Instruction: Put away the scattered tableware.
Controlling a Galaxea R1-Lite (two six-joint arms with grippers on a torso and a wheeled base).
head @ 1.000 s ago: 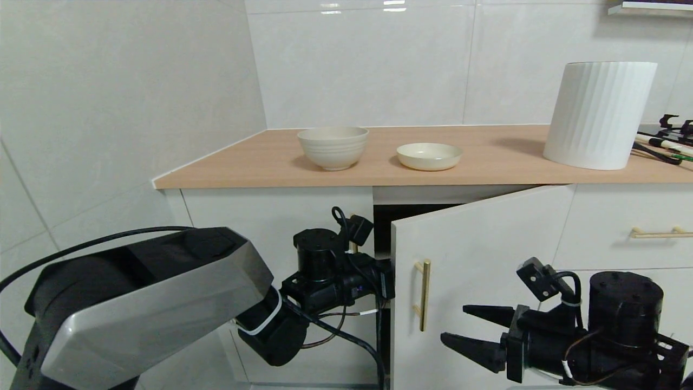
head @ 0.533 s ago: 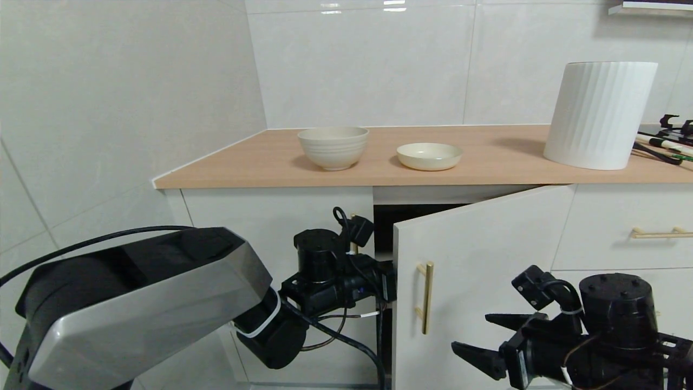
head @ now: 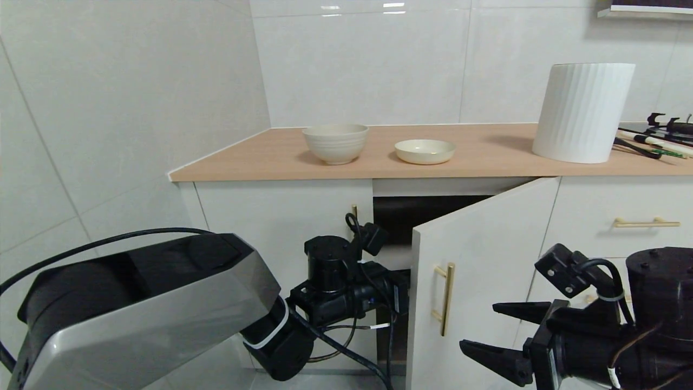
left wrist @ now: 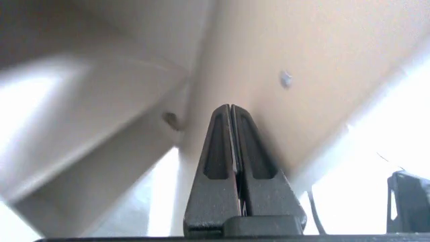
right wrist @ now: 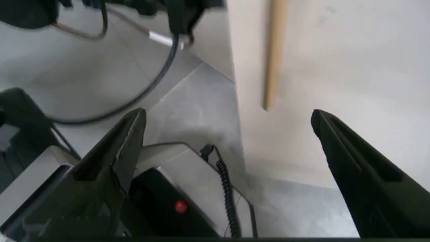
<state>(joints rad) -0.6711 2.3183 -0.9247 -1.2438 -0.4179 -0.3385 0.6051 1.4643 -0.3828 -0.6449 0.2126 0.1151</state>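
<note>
The step in hand looks like swinging the white cabinet door fully open, so the tableware has somewhere to go. To do it well, the left arm should press outward on the door's inner face and follow the hinge's arc rather than push straight. The right arm needs to be out of the door's swing before that happens, since it sits right in front of the panel.

The left arm reaches low and forward, with its wrist at the door's free edge by the dark cabinet opening. The left gripper has its fingers pressed together. Their tips seem to lie along a pale inner panel, though I cannot tell if they touch it.

The right gripper is held low and level before the door, just to the right of the brass bar handle. Its fingers are spread wide with nothing between them.

Neither piece of tableware is put away yet. The ribbed cream ceramic bowl and the shallow cream dish sit near each other, apart, on the wooden surface above the opening. A tall white ribbed canister stands well to their right.
</note>
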